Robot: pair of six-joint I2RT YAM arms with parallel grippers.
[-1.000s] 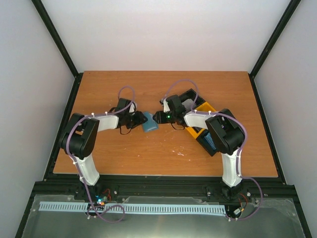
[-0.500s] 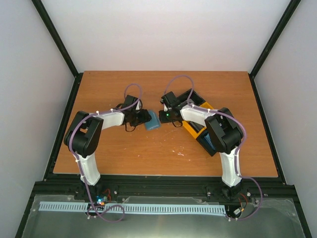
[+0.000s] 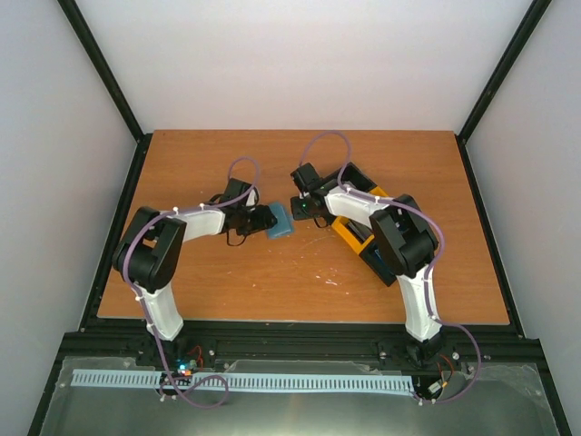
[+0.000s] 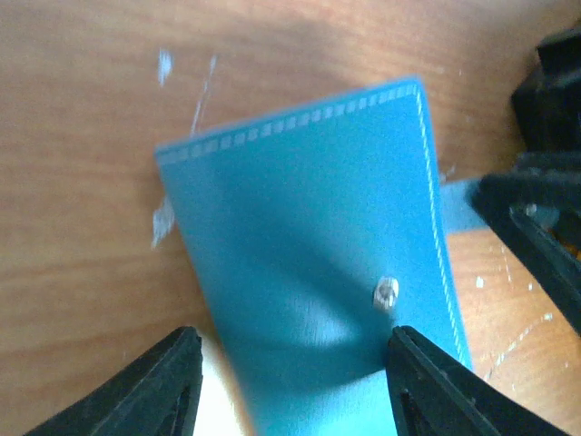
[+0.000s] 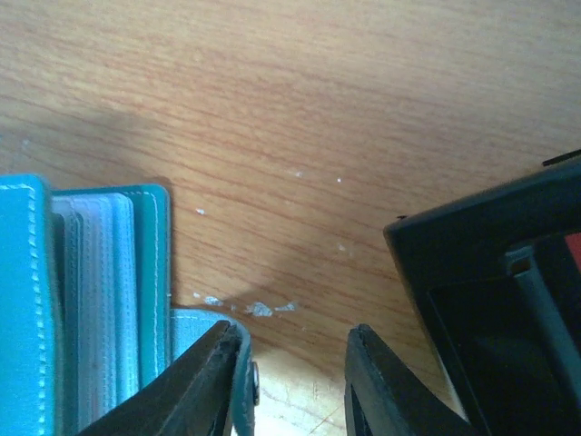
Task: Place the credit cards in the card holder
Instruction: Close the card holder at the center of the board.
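The blue card holder [image 3: 280,225] lies mid-table between my two grippers. In the left wrist view the card holder [image 4: 309,236] lies closed with a metal snap stud showing, and my left gripper [image 4: 290,386] is open with its right finger over the holder and its left finger beside it. My left gripper [image 3: 265,218] sits at the holder's left edge. My right gripper [image 3: 300,208] is just right of it. In the right wrist view my right gripper [image 5: 295,381] is open, and the holder's snap tab [image 5: 238,363] lies against its left finger. The holder's clear pockets [image 5: 100,300] show edge-on. A red sliver [image 5: 572,243], perhaps a credit card, shows in the tray.
The black-and-yellow tray [image 3: 365,223] stands right of the grippers, partly under my right arm, with something blue in its near compartment [image 3: 381,262]. Its black wall [image 5: 481,263] is close to my right finger. The tabletop [image 3: 227,282] is scratched wood.
My right gripper has moved a little farther back and nearer the tray's far end. My left gripper and the card holder have shifted slightly to the right.
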